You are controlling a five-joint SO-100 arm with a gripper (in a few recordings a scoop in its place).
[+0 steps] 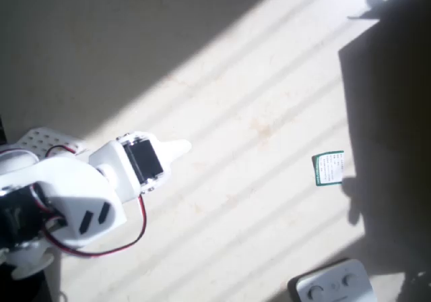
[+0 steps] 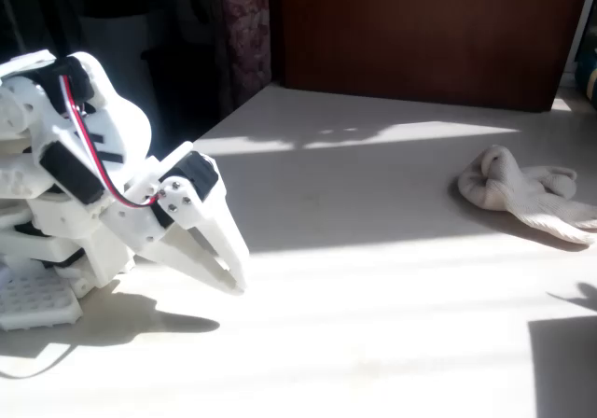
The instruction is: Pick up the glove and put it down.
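Cream cloth, the glove (image 2: pixel 524 192) lies crumpled on the table (image 2: pixel 373 278) at the right of the fixed view, well apart from our gripper (image 2: pixel 229 269). We judge the arm sits folded at its base, tips angled down near the table, because no reach has begun. Our fingers appear together, holding nothing. The overhead view adds a green-edged card (image 1: pixel 328 168) and a grey device (image 1: pixel 333 285); the fixed view adds the glove itself.
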